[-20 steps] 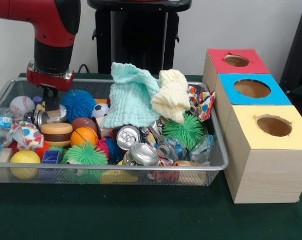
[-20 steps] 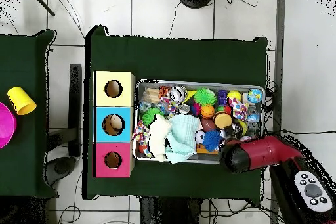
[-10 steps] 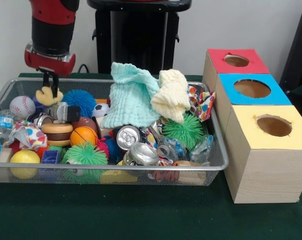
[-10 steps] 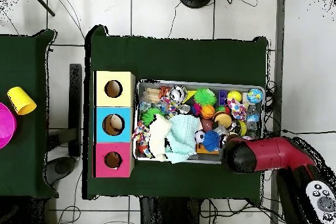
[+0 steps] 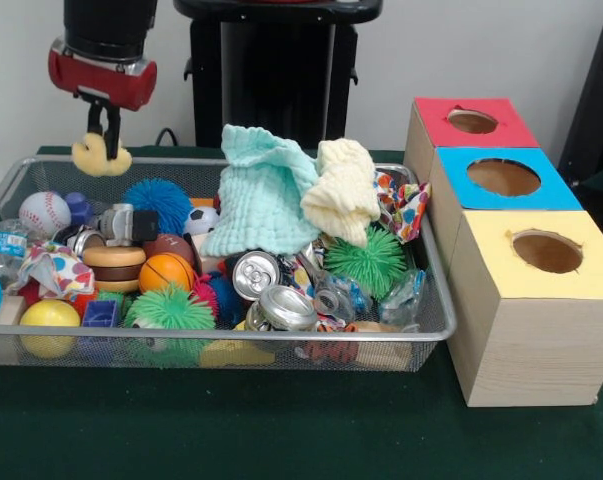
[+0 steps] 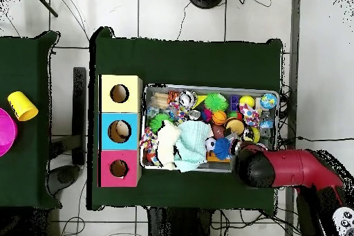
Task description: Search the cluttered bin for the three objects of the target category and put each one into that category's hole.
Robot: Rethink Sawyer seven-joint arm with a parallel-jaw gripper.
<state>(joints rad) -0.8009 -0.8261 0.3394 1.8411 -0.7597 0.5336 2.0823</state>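
**Soft yellow toy lifted clear of the cluttered bin**

Nearest the camera lies the green tabletop [image 5: 281,430], on which stand the wire bin [image 5: 211,345] and, to its right, a row of three boxes. The yellow-topped box [image 5: 541,300] is closest, the blue-topped box [image 5: 503,178] sits behind it, and the red-topped box [image 5: 471,122] is farthest; each has a round hole in its lid.

Along the front of the bin rest a yellow ball [image 5: 49,315], a green spiky ball [image 5: 171,310] and two crushed cans [image 5: 271,292]. Behind these are a toy burger [image 5: 113,268], a small basketball [image 5: 167,272], a second green spiky ball [image 5: 366,262], a baseball [image 5: 43,210] and a blue spiky ball [image 5: 157,205]. Two cloths, one mint [image 5: 261,192] and one pale yellow [image 5: 339,188], are heaped at the back.

Above the bin's far left corner, well clear of the clutter, hangs the gripper [image 5: 103,128]. Its fingers are pressed close together, pinching the top of a small yellow plush toy [image 5: 101,158], which droops beneath them. The toy appears light, soft and squashable, so a pinch on its upper fold should hold it; being limp, it may swing or slip during travel. In the overhead view only the red arm [image 6: 283,169] shows, covering that corner. Which hole suits the toy cannot be told.
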